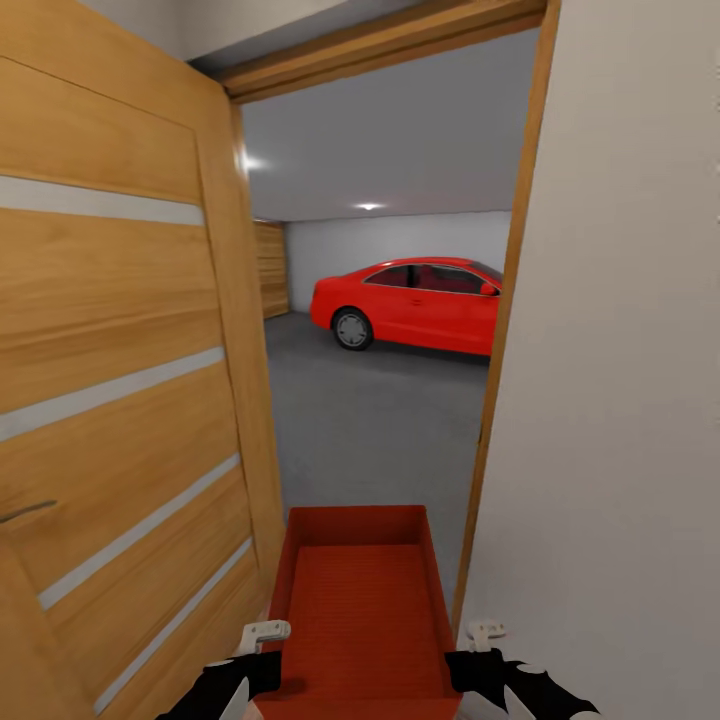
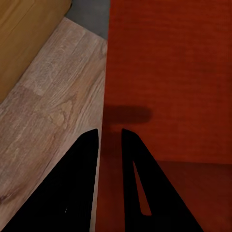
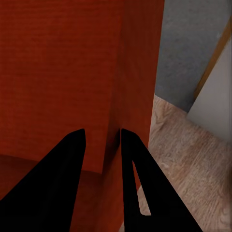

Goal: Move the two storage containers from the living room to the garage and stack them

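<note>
Storage container [image 1: 362, 600] held level, left gripper [image 2: 110, 137] and right gripper [image 3: 103, 137] clamping opposite walls

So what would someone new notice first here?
Probably the red car parked on the grey garage floor, framed by the open wooden door. Next, the orange-red storage container carried low in front, its side walls pinched by the left hand and right hand.

container [image 1: 362, 610] held at doorway | open door [image 1: 120, 400] left | red car [image 1: 415, 303] ahead
</note>
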### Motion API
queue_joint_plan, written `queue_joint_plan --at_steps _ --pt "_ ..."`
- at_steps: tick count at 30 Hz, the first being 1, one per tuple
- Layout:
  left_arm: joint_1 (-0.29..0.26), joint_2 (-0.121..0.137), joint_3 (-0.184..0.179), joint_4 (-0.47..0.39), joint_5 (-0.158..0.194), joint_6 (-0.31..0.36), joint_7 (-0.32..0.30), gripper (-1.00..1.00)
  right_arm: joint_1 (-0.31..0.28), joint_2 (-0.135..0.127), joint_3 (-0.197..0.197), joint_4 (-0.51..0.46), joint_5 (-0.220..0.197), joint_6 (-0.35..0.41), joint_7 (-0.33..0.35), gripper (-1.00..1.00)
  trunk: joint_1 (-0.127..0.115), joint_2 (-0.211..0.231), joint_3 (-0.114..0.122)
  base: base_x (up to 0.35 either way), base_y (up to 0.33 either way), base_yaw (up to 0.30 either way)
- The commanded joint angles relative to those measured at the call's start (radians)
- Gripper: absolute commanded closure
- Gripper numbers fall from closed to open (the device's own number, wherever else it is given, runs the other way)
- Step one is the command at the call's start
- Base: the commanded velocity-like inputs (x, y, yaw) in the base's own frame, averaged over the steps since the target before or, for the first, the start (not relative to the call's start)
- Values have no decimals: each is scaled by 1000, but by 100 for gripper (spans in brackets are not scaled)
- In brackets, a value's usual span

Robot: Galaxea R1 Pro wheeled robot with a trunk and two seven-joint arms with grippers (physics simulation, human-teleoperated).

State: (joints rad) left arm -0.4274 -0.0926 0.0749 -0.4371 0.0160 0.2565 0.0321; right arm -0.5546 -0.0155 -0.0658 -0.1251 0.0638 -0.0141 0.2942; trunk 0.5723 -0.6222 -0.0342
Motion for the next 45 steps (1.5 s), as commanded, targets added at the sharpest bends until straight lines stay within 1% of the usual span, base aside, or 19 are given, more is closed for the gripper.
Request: queue_joint_plan --at_steps 1,25,45 --pt "-1 22 3 -5 -21 -39 28 100 -1 0 18 4 8 -3 6 100 0 -2 -2 0 0 -55" --pt "-1 21 2 -5 -21 -39 28 100 -1 0 18 4 8 -4 6 100 0 -2 -2 4 2 -4" --pt "-1 22 3 -5 -21 -39 28 100 -1 0 18 4 8 -3 6 100 0 -2 -2 219 164 0"
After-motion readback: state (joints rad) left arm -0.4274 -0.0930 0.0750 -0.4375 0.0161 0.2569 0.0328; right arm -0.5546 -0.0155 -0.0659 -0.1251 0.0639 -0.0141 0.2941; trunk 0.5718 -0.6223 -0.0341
